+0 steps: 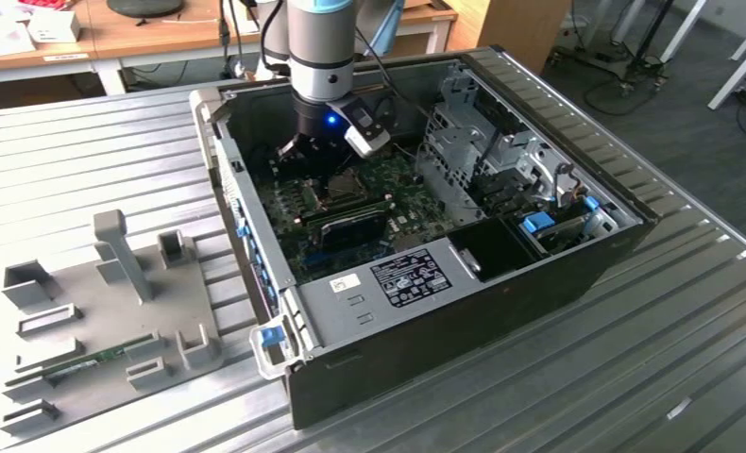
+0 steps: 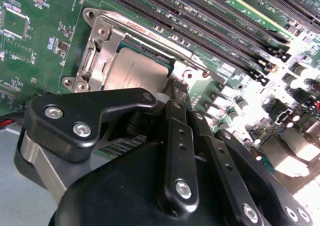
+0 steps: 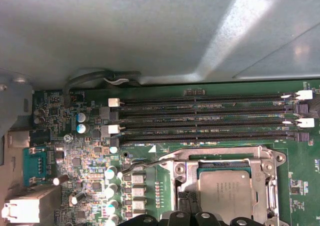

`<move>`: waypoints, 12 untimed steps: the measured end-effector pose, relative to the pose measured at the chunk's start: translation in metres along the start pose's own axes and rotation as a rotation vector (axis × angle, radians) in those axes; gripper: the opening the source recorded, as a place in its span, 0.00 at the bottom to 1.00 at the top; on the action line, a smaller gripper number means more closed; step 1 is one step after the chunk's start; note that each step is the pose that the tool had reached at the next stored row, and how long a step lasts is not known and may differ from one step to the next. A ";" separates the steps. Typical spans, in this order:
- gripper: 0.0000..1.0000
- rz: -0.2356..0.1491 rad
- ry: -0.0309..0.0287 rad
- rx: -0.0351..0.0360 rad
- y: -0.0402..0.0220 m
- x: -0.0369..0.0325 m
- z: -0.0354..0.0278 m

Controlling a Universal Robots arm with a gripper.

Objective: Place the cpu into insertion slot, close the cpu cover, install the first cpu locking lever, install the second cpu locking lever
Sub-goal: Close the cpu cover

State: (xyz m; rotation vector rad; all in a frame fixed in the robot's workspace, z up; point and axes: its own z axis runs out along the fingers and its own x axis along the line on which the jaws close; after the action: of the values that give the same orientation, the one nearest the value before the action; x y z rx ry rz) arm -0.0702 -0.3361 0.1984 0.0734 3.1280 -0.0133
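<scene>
The cpu (image 3: 225,191) (image 2: 135,73) lies flat in the insertion slot (image 1: 346,187), grey metal top up. The silvery cpu cover (image 3: 263,186) (image 2: 97,51) lies down around it, and the chip shows through its window. A thin wire locking lever (image 3: 145,162) runs beside the socket's corner; I cannot tell if it is latched. My gripper (image 2: 174,88) (image 3: 187,217) (image 1: 313,156) is inside the computer case, just over the socket's edge beside the cpu. Its fingers are drawn together, and I see nothing held between them.
Long black memory slots (image 3: 200,118) (image 2: 200,31) run beside the socket. Capacitors (image 3: 110,186) stand on its other side. The case wall (image 3: 150,31) rises close by, and a metal drive cage (image 1: 474,142) stands at the exterior view's right. A grey fixture plate (image 1: 109,302) lies outside the case.
</scene>
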 end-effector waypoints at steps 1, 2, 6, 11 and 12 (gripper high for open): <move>0.10 0.000 0.0000 0.0000 0.0000 0.0000 0.0000; 0.10 0.000 -0.0002 -0.0003 0.0001 0.0000 -0.0001; 0.10 0.000 -0.0002 -0.0004 0.0001 -0.0001 -0.0013; 0.10 0.000 0.0000 -0.0001 0.0000 0.0000 -0.0021; 0.10 0.000 0.0000 -0.0001 0.0000 0.0000 -0.0022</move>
State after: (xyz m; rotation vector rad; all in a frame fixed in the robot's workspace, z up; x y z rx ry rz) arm -0.0702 -0.3360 0.2006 0.0735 3.1280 -0.0132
